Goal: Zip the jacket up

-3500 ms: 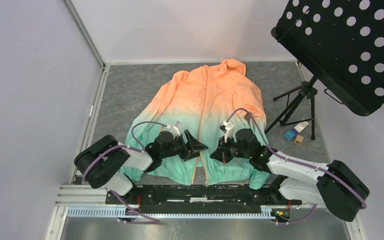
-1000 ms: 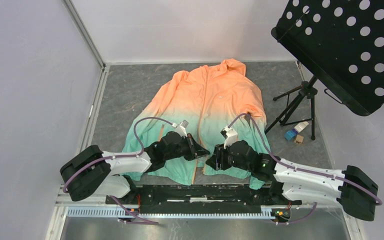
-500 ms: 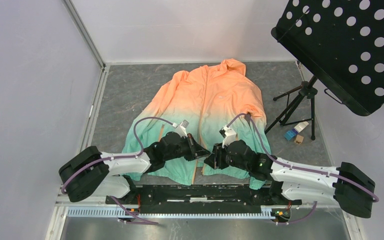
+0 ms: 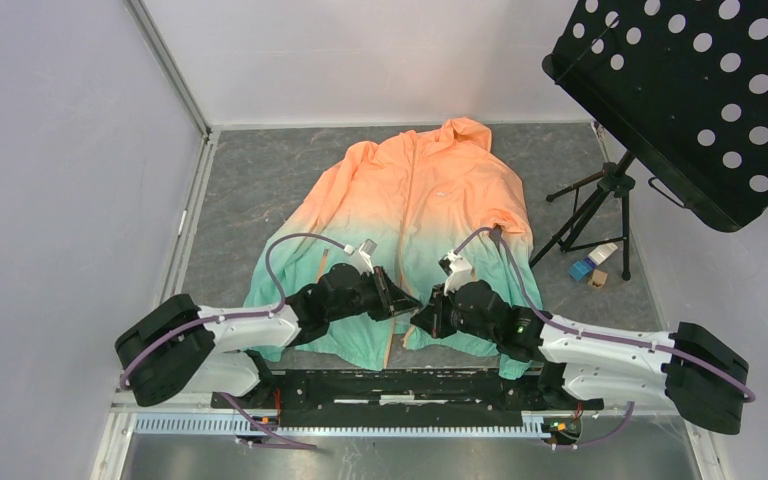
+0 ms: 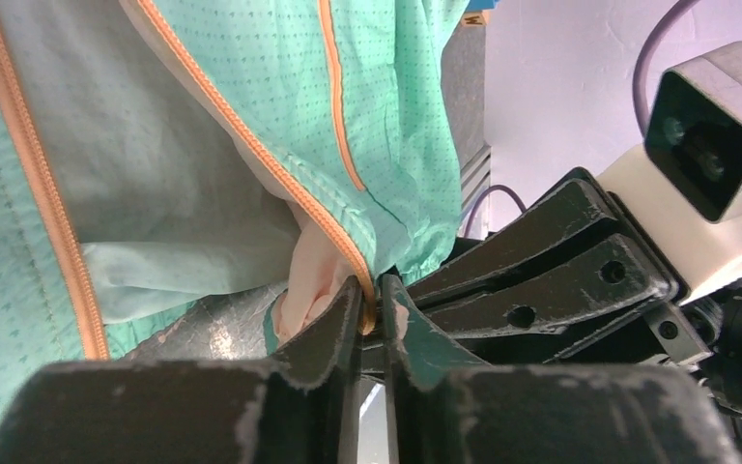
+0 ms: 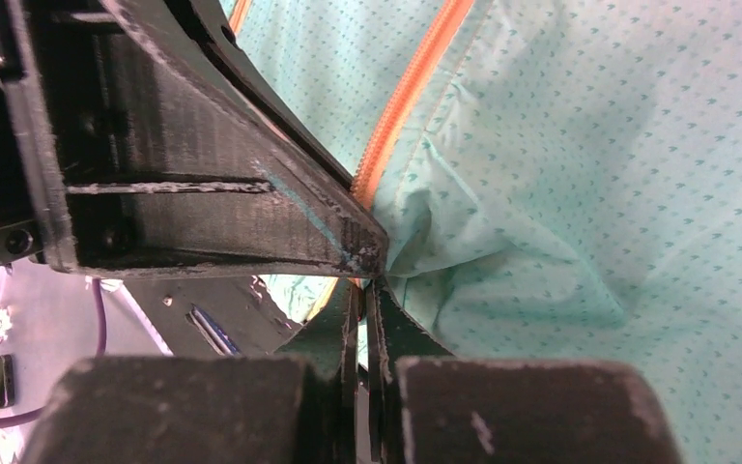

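Barely anything moves in the last half second. Compared with a few seconds back, the left arm has risen a little. The left gripper [image 4: 407, 303] and right gripper [image 4: 422, 318] now sit tip to tip at the open bottom of the centre zipper [image 4: 409, 215].

The jacket [image 4: 415, 170] lies flat on the grey mat [image 4: 260, 180], hood away from the arms.

The left gripper pinches the orange zipper edge between nearly closed fingers. The right one is squeezed to a slit too, but the left finger blocks my view, so I can't tell if it has fabric.

My guess is they're lining up the zipper ends. I can't spot the slider or pin anywhere.

Lab cell: white walls [image 4: 60, 150], tripod [image 4: 588, 218].
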{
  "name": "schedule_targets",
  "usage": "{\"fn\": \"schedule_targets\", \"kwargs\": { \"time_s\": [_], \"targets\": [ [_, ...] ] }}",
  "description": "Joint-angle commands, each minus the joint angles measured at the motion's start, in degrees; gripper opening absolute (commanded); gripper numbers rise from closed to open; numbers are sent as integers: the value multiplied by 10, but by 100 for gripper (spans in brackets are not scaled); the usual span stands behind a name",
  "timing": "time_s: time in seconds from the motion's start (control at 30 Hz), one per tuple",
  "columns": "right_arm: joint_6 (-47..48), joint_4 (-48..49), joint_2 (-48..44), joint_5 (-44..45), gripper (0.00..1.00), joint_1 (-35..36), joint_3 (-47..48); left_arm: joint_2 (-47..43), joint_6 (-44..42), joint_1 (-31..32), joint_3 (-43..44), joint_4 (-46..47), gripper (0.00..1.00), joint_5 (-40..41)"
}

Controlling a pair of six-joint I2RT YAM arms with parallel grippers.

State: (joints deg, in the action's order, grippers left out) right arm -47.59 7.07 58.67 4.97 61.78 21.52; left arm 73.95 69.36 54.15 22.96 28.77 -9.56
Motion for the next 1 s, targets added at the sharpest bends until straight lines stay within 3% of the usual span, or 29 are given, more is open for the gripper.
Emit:
{"fn": "schedule_targets", "kwargs": {
  "time_s": [0.0, 0.2, 0.33, 0.57, 0.73, 0.83, 0.97],
  "targets": [
    [-5, 11, 0, 3, 0, 2, -7, -36, -13, 3, -6, 27, 27, 2],
    [1, 39, -8, -18, 0, -14, -19, -94, -52, 2, -14, -49, 53, 7],
    [14, 77, -22, -61, 0, -44, -36, -127, -64, 2, -49, -38, 69, -5],
    [21, 160, -22, -183, 0, -103, -58, -138, -159, -1, -65, -26, 87, -71],
    [15, 181, -17, -223, 0, -119, -58, -114, -211, -1, -38, -57, 86, -77],
    [9, 185, -19, -226, 0, -123, -59, -87, -221, 0, -22, -59, 78, -89],
    [1, 161, -23, -209, 0, -128, -56, -57, -219, 1, -12, -47, 59, -105]
  ]
}}
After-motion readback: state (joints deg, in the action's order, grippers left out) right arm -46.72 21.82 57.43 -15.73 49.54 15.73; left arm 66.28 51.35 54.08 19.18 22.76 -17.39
